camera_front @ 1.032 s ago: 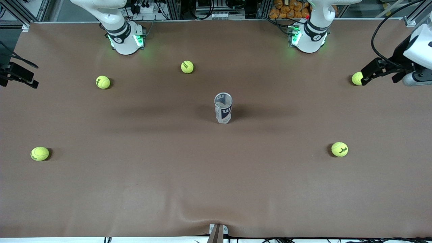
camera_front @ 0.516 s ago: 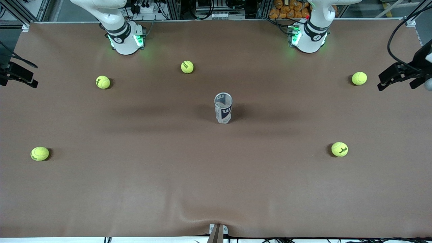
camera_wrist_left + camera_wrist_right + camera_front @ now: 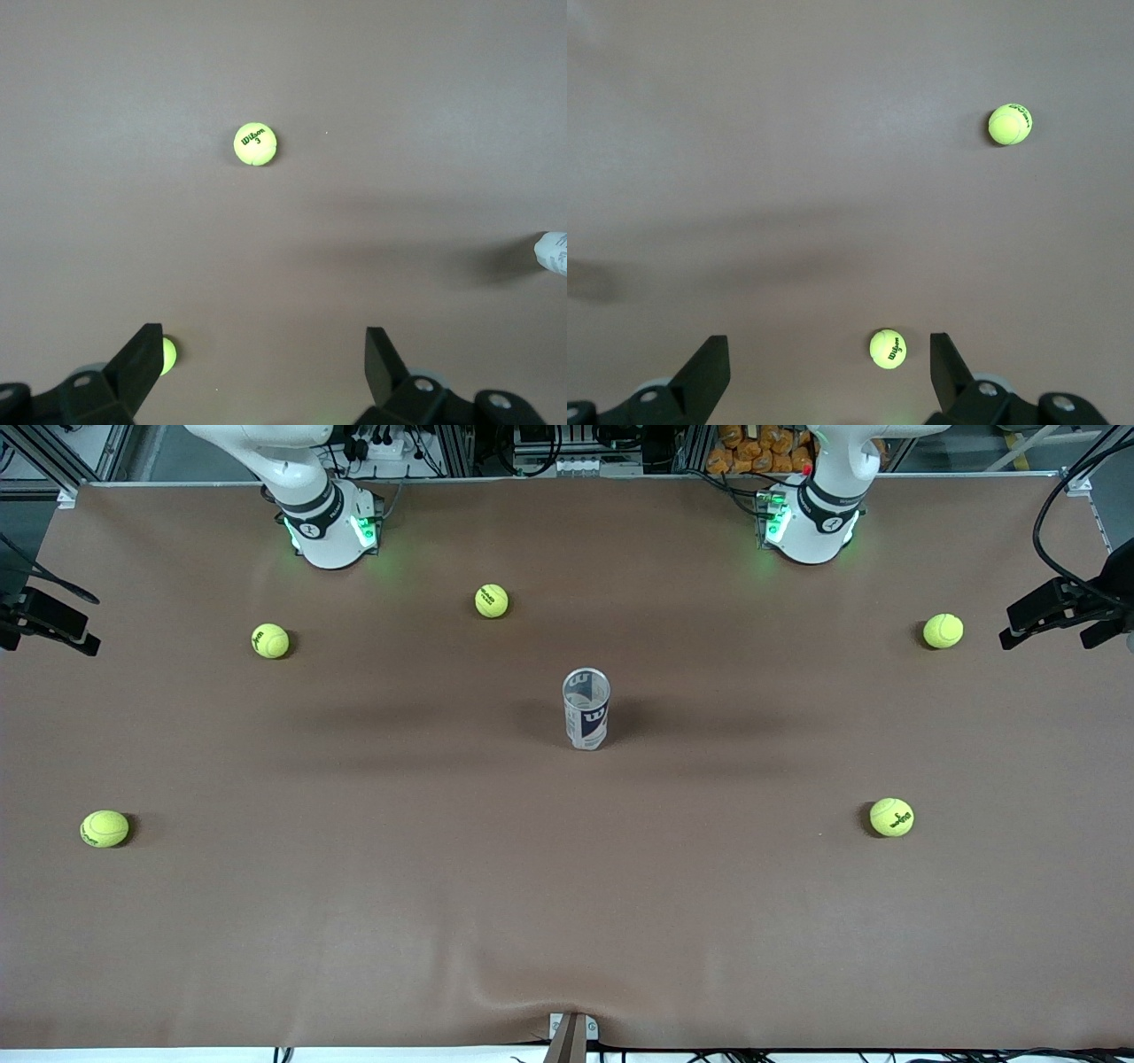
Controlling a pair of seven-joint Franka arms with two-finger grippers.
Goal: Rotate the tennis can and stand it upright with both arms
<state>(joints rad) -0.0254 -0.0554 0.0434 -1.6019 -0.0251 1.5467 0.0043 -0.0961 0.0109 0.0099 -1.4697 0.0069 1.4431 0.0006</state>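
The tennis can (image 3: 586,708) stands upright near the middle of the table, its open silver rim up and the navy label with the white W facing the front camera. Only its edge (image 3: 554,252) shows in the left wrist view. My left gripper (image 3: 1050,633) hangs over the left arm's end of the table, well away from the can. It is open (image 3: 263,359) with nothing between its fingers. My right gripper (image 3: 53,627) waits over the right arm's end of the table, open (image 3: 827,363) and empty.
Several yellow-green tennis balls lie scattered on the brown table (image 3: 567,921). One ball (image 3: 943,631) sits close to the left gripper, another (image 3: 891,817) nearer the front camera. A ball (image 3: 888,348) shows beside a right finger.
The left gripper has pulled back toward the left arm's end of the table, uncovering the ball it was over. The can and the right arm have not moved.
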